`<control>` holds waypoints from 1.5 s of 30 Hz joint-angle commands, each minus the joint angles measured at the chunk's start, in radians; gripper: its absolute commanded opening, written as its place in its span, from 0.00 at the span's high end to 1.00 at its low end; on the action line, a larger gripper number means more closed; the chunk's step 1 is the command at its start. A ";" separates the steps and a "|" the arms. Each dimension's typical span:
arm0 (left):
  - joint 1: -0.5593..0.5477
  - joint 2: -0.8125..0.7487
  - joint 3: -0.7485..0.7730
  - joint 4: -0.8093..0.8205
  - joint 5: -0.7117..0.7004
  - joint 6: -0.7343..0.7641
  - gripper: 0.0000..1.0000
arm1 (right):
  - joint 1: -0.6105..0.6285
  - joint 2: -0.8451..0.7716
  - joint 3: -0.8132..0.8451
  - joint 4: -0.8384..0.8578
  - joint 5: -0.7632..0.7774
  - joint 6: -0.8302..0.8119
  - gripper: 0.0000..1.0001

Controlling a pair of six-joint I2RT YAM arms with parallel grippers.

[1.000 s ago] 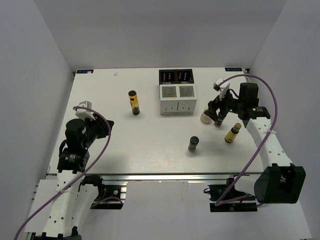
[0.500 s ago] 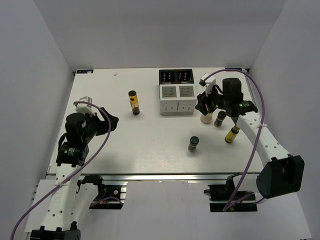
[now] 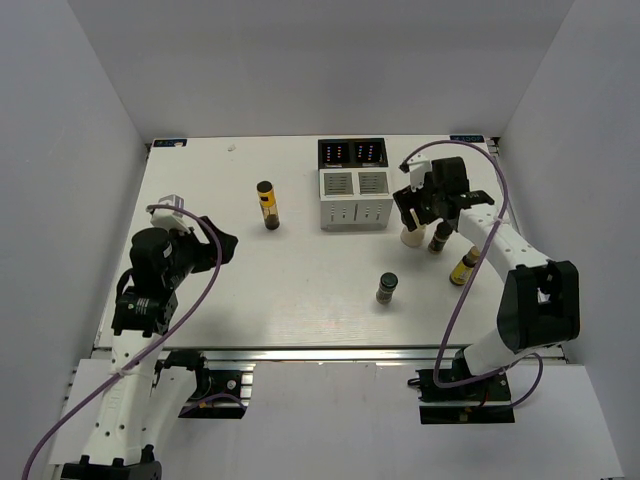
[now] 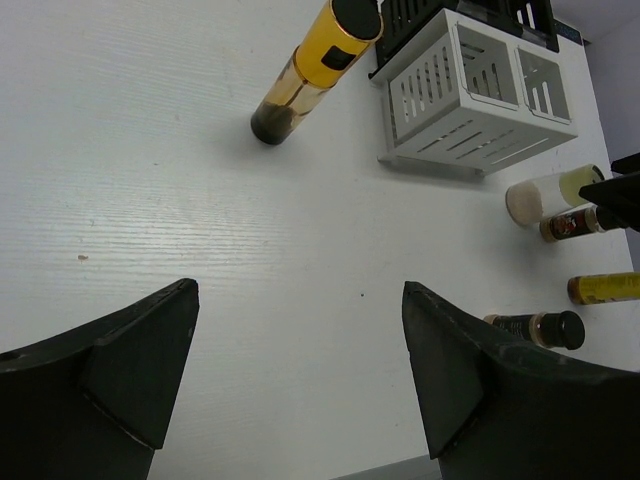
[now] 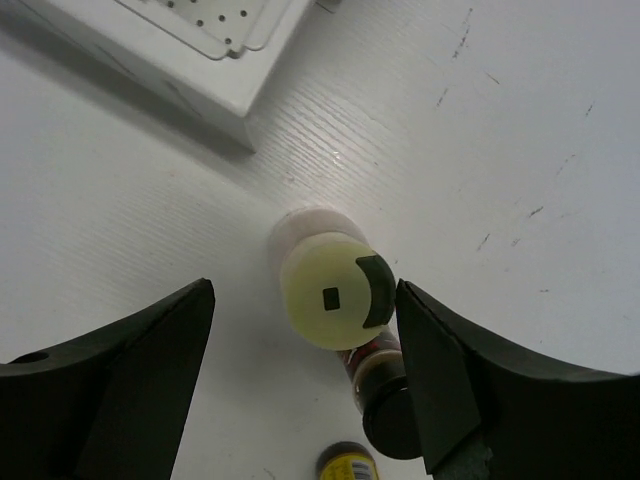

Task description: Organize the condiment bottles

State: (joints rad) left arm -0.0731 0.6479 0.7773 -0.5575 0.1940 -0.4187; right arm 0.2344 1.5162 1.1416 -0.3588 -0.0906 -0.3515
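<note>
Cream-white bottle [image 5: 330, 290] stands upright just right of the white rack [image 3: 354, 197], brown bottle [image 3: 437, 240] close against it. Bright yellow bottle [image 3: 462, 268] and dark green bottle [image 3: 387, 288] sit nearer, yellow-and-brown bottle [image 3: 266, 205] left of the rack. Right gripper [image 3: 418, 208] hangs over the cream-white one, jaws apart, holding nothing. Left gripper [image 4: 300, 290] spread wide, empty. Risk: on descent a finger clips the brown bottle and topples it, since the gap looks tight.

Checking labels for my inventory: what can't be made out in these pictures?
Right wrist view: bright yellow bottle cut off by the bottom edge; brown bottle partly behind the cream-white bottle.
Top view: any print on the bottles is too small to read.
Left wrist view: bright yellow bottle's far end cut off by the right edge.
</note>
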 commanded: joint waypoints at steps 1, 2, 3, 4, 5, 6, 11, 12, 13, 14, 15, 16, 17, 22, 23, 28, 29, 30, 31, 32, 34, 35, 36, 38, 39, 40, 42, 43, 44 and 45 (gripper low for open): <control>0.007 -0.004 -0.009 0.002 0.002 0.003 0.08 | -0.026 0.030 0.066 -0.005 0.020 -0.032 0.21; 0.006 -0.004 -0.013 0.005 0.004 0.003 0.08 | -0.029 0.035 0.069 -0.005 0.020 -0.038 0.21; 0.007 -0.002 -0.016 0.011 0.005 0.000 0.08 | -0.033 0.042 0.069 0.001 0.023 -0.050 0.20; 0.006 -0.002 -0.021 0.013 0.010 -0.003 0.08 | -0.035 0.047 0.069 0.004 0.025 -0.050 0.20; 0.006 -0.004 -0.024 0.016 0.010 -0.005 0.08 | -0.038 0.050 0.069 0.004 0.023 -0.061 0.20; 0.006 -0.002 -0.027 0.018 0.013 -0.006 0.08 | -0.038 0.064 0.070 -0.003 0.019 -0.067 0.20; 0.006 -0.004 -0.039 0.027 0.018 -0.006 0.08 | -0.052 0.110 0.096 -0.048 -0.038 -0.081 0.22; 0.006 -0.004 -0.039 0.027 0.016 -0.005 0.08 | -0.055 0.113 0.098 -0.048 -0.043 -0.081 0.23; 0.006 -0.002 -0.041 0.028 0.018 -0.005 0.08 | -0.056 0.116 0.098 -0.049 -0.046 -0.081 0.24; 0.006 -0.002 -0.042 0.028 0.018 -0.005 0.08 | -0.058 0.124 0.099 -0.049 -0.049 -0.083 0.25; 0.006 -0.002 -0.044 0.030 0.018 -0.005 0.08 | -0.060 0.128 0.101 -0.051 -0.052 -0.083 0.27; 0.007 -0.001 -0.046 0.033 0.018 -0.005 0.07 | -0.063 0.131 0.102 -0.057 -0.060 -0.084 0.29; 0.006 -0.001 -0.049 0.034 0.019 -0.005 0.08 | -0.063 0.140 0.109 -0.061 -0.063 -0.084 0.31; 0.006 0.002 -0.050 0.042 0.019 -0.006 0.07 | -0.073 0.148 0.115 -0.078 -0.083 -0.081 0.38; 0.007 0.002 -0.050 0.045 0.021 -0.005 0.07 | -0.075 0.144 0.113 -0.080 -0.086 -0.081 0.40; 0.007 0.012 -0.050 0.054 0.028 -0.006 0.08 | -0.081 0.142 0.121 -0.078 -0.113 -0.087 0.74; 0.007 0.013 -0.050 0.054 0.027 -0.006 0.08 | -0.081 0.142 0.125 -0.080 -0.113 -0.087 0.85; 0.006 0.015 -0.047 0.056 0.028 -0.006 0.08 | -0.083 0.141 0.133 -0.088 -0.113 -0.087 1.00; 0.006 0.016 -0.044 0.056 0.031 -0.005 0.08 | -0.083 0.139 0.151 -0.089 -0.112 -0.090 1.00; 0.006 0.018 -0.044 0.056 0.030 -0.005 0.07 | -0.084 0.130 0.162 -0.091 -0.107 -0.090 1.00; 0.007 0.019 -0.041 0.054 0.033 -0.005 0.08 | -0.092 0.116 0.210 -0.089 -0.106 -0.090 1.00; 0.007 0.018 -0.041 0.057 0.033 -0.005 0.08 | -0.096 0.105 0.230 -0.088 -0.103 -0.090 1.00; 0.006 0.018 -0.042 0.057 0.033 -0.005 0.08 | -0.101 0.101 0.251 -0.085 -0.098 -0.090 1.00; 0.006 0.018 -0.047 0.059 0.036 -0.005 0.08 | -0.106 0.102 0.329 -0.097 -0.087 -0.090 1.00; 0.006 0.018 -0.047 0.064 0.039 -0.006 0.08 | -0.109 0.105 0.357 -0.103 -0.086 -0.089 1.00; 0.006 0.018 -0.049 0.065 0.039 -0.008 0.08 | -0.109 0.110 0.383 -0.106 -0.083 -0.086 1.00; 0.007 0.021 -0.050 0.070 0.042 -0.009 0.08 | -0.110 0.130 0.458 -0.118 -0.084 -0.083 1.00; 0.006 0.022 -0.049 0.070 0.042 -0.006 0.07 | -0.110 0.139 0.484 -0.121 -0.093 -0.080 1.00; 0.006 0.024 -0.047 0.068 0.042 -0.006 0.08 | -0.110 0.163 0.539 -0.124 -0.103 -0.076 1.00; 0.006 0.027 -0.047 0.070 0.042 -0.005 0.07 | -0.109 0.179 0.567 -0.126 -0.110 -0.073 1.00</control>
State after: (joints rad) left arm -0.0731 0.6720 0.7277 -0.5110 0.2211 -0.4236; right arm 0.1265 1.6707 1.6093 -0.4934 -0.1814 -0.4286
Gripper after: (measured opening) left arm 0.921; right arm 0.558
